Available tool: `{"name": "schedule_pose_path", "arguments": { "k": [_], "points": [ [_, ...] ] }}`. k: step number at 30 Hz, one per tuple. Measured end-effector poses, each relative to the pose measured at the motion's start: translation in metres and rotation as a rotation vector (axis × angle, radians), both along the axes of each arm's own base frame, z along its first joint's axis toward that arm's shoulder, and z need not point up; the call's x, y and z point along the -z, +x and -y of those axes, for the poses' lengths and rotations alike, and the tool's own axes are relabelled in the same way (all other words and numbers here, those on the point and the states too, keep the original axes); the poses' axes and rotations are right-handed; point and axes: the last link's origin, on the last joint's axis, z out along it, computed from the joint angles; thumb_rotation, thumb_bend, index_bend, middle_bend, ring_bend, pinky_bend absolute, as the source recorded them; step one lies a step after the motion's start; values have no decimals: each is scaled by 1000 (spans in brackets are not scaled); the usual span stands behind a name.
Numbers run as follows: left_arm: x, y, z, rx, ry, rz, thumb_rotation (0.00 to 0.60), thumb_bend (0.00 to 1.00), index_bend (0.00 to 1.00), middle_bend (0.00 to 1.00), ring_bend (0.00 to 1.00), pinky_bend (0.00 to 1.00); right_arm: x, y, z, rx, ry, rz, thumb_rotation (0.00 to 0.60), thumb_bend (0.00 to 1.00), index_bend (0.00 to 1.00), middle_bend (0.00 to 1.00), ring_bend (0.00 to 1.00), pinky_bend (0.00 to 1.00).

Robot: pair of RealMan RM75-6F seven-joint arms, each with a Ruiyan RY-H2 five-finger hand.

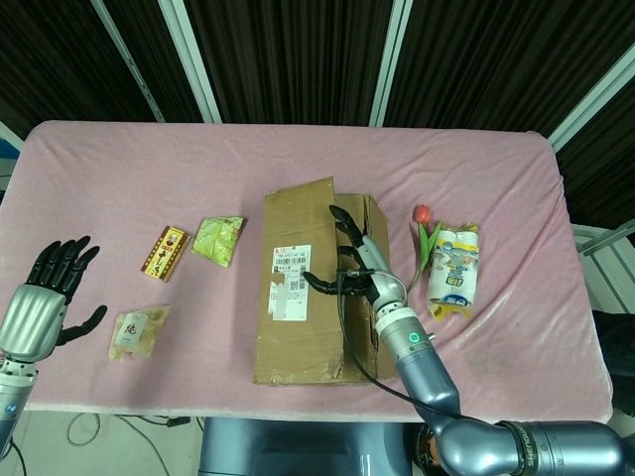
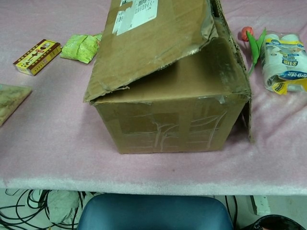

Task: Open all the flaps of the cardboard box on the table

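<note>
The cardboard box (image 1: 298, 327) stands mid-table, its front wall (image 2: 168, 127) close in the chest view. Its large labelled top flap (image 1: 298, 248) is tilted up on its right edge, hinged along the left; the chest view shows this flap (image 2: 148, 43) raised over a flat inner flap (image 2: 192, 79). My right hand (image 1: 359, 273) holds the flap's free edge, thumb across the flap's top, fingers along the edge. A narrow right-side flap (image 2: 248, 120) hangs down the box's right wall. My left hand (image 1: 50, 297) hovers open at the table's left edge, far from the box.
Left of the box lie a small yellow-red carton (image 1: 165, 253), a green packet (image 1: 218, 238) and a beige packet (image 1: 139, 330). Right of it lie a tulip (image 1: 422, 213) and a white-blue pack (image 1: 454, 273). The pink table's front edge (image 2: 144, 184) runs just before the box.
</note>
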Motion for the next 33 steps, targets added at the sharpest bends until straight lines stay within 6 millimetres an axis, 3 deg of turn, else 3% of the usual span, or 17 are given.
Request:
{"name": "schedule_pose_path", "arguments": {
  "k": [15, 33],
  "points": [
    [-1, 0, 0, 2, 4, 1, 600, 253, 0, 3, 18, 44, -19, 32, -16, -86, 67, 93, 600, 306, 0, 0, 71, 247],
    [0, -2, -1, -1, 1, 3, 600, 253, 0, 5, 17, 44, -21, 70, -25, -207, 172, 196, 600, 306, 0, 0, 68, 247]
  ]
}}
